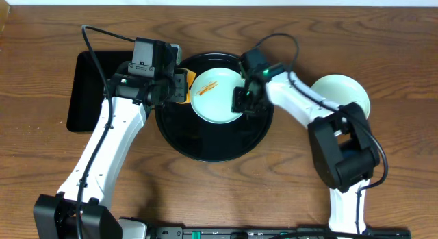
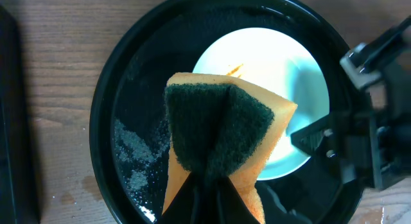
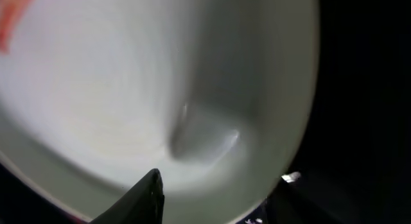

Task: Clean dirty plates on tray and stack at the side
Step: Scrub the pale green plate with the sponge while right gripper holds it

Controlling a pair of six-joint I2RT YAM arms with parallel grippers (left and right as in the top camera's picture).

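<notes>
— What's happening at the bench?

— Scrubbing, by the look of it. The left gripper is clamped on a yellow-and-green sponge, held just over the left edge of a mint plate. The plate lies in the round black tray, with an orange sauce streak showing near the sponge.

— And the other arm?

— The right gripper sits at the plate's right rim and, as far as I can judge, is still open, closing in to grip it.

— What next?

— I'd say the right gripper must close on the rim and turn the plate while the sponge stays up.

— The rest of the room?

— A wooden table, brown and grained. A second plate rests beside the tray on the right, and a rectangular tray on the left. Wet flecks glisten on the round tray's floor.
</notes>
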